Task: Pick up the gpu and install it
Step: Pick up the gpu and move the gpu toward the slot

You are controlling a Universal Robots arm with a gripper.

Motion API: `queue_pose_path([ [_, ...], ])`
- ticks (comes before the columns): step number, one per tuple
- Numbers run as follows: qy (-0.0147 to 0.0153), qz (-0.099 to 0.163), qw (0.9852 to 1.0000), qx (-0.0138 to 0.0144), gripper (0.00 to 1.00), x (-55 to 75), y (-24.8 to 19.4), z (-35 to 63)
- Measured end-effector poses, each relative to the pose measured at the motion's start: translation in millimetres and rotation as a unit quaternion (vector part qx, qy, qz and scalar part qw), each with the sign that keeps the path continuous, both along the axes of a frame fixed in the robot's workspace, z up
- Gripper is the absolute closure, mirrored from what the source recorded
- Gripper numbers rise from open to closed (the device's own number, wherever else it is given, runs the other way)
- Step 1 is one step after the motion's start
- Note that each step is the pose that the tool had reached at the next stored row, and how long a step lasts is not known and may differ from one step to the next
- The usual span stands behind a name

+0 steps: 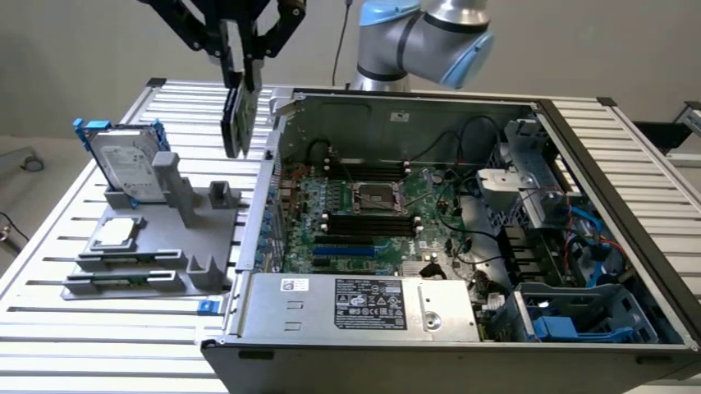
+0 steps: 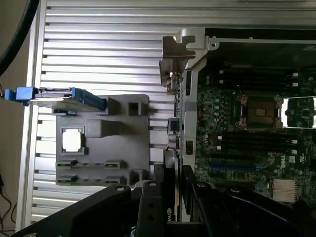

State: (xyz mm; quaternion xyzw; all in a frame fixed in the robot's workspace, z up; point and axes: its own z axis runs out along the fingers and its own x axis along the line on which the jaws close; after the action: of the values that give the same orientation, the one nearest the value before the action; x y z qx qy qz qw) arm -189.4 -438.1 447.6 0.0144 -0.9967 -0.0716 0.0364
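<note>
1. gpu (image 1: 238,115) hangs in the air on edge, pinched from above by the gripper (image 1: 243,82), whose fingers are closed on the card's top. I see it over the slatted table (image 1: 66,328), between the grey holder (image 1: 164,246) and the computer case (image 1: 635,246), just outside the case wall.
2. At the exterior view's left, a silver hard drive (image 1: 123,160) with blue rails stands upright in the holder; its label is too small for me to read.
3. Below it, a square processor chip (image 1: 118,234) lies flat in a holder pocket.
4. In the wrist view the gripper (image 2: 173,182) clamps the gpu (image 2: 171,165) edge-on, beside the case wall.
5. Further right, the open case shows the green motherboard (image 1: 373,222) with its bare processor socket (image 1: 375,197).
6. A power supply (image 1: 362,308) at the case's near side carries a black-and-white label; I cannot read the print.
7. The robot arm (image 1: 438,37) stands behind the case.
</note>
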Motion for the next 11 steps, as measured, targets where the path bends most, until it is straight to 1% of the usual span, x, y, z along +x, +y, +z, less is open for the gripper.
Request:
queue_pose_path([
  [2,0.0000,0.000,1.0000,0.0024,0.74,9.0,0.0,0.0],
  [4,0.0000,0.000,1.0000,0.0036,0.74,18.0,0.0,0.0],
  [8,0.0000,0.000,1.0000,0.0050,0.74,36.2,0.0,0.0],
  [11,0.0000,0.000,1.0000,0.0053,0.74,50.1,0.0,-0.4],
])
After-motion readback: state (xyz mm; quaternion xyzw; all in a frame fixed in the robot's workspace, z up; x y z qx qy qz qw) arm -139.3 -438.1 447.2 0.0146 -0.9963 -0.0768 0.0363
